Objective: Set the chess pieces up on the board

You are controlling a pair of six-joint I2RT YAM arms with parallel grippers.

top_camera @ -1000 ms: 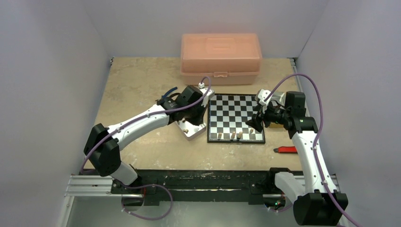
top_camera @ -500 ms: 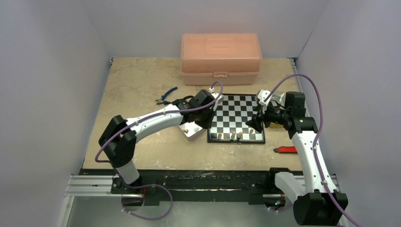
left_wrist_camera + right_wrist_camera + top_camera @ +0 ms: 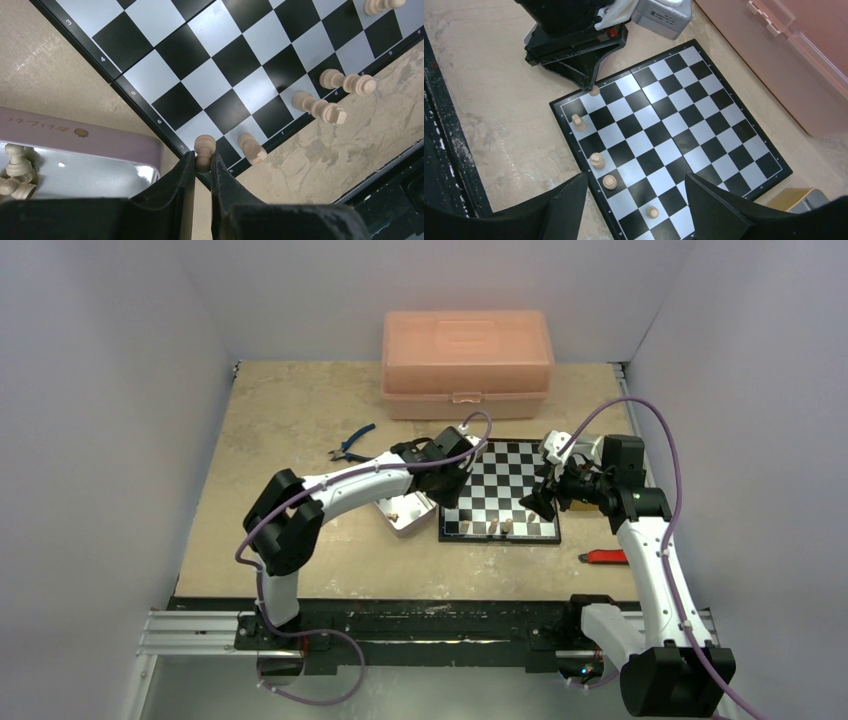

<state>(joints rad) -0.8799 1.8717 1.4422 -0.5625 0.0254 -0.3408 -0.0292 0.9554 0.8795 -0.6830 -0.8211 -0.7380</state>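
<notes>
We are seeing a light tan pawn (image 3: 204, 146) pinched in the left gripper (image 3: 202, 167), whose fingers are closing tight on its stem, at the 8 o'clock corner of the chessboard (image 3: 505, 475). We cannot tell whether its base is touching the square. Four more tan pieces (image 3: 597, 160) are standing near the board's 6 o'clock edge. The right gripper (image 3: 636, 177) is hovering over the board's 3 o'clock side, with its jaws spread wide and nothing between them. At 9 o'clock a metal tin (image 3: 405, 515) is lying just beside the board, holding more chessmen (image 3: 16, 159). We are also seeing a pink plastic box (image 3: 467, 360) sitting at 12 o'clock, blue-handled pliers (image 3: 350, 446) at 10 o'clock and a red tool (image 3: 607, 557) at 4 o'clock.
</notes>
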